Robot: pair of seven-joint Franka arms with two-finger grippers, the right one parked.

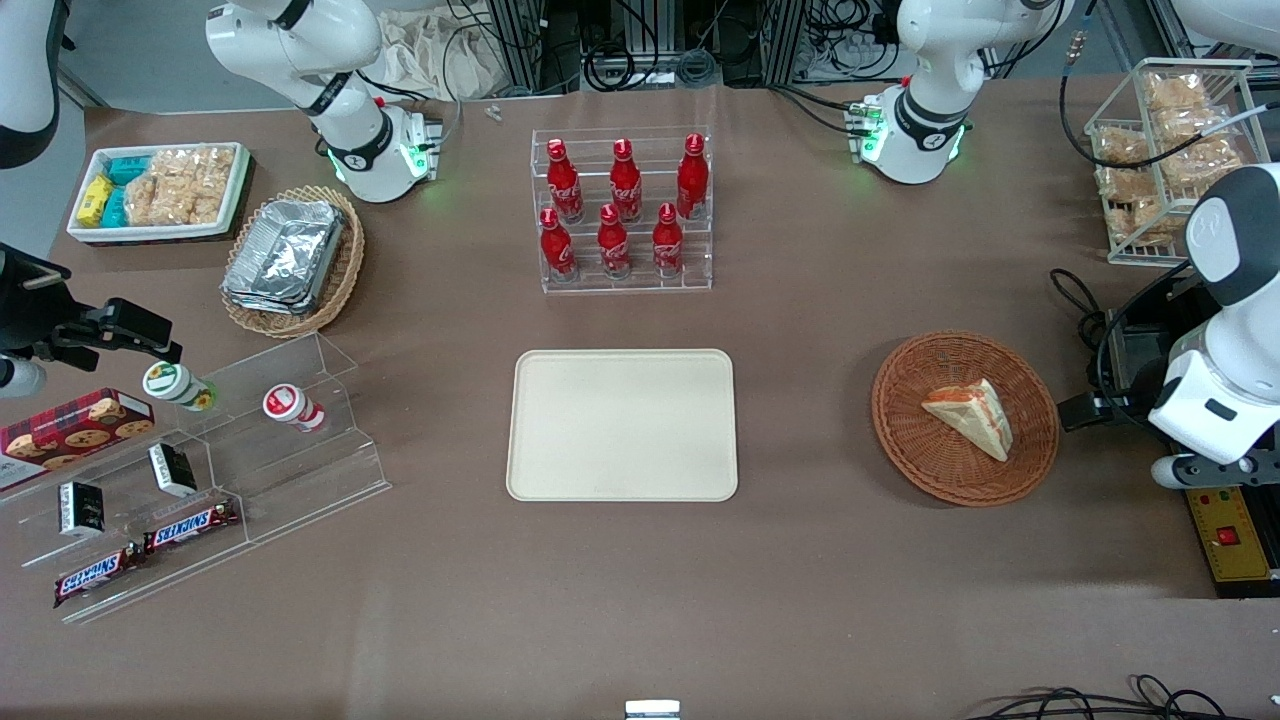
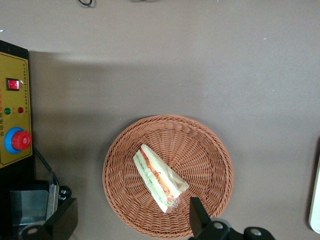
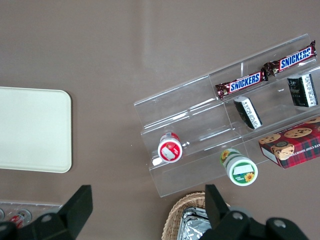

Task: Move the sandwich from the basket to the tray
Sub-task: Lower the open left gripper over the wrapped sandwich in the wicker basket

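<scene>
The sandwich, a pale wedge with orange and green filling, lies in the reddish-brown wicker basket. My gripper hangs open above the table just beside the basket's rim, toward the working arm's end. Nothing is between its fingers, and it is not touching the sandwich. The cream tray lies flat and bare at the table's middle, a short way from the basket toward the parked arm's end.
A yellow control box with a red button sits near the basket at the working arm's end. An acrylic rack of red bottles stands farther from the front camera than the tray. A wire rack of snacks stands near the working arm's base.
</scene>
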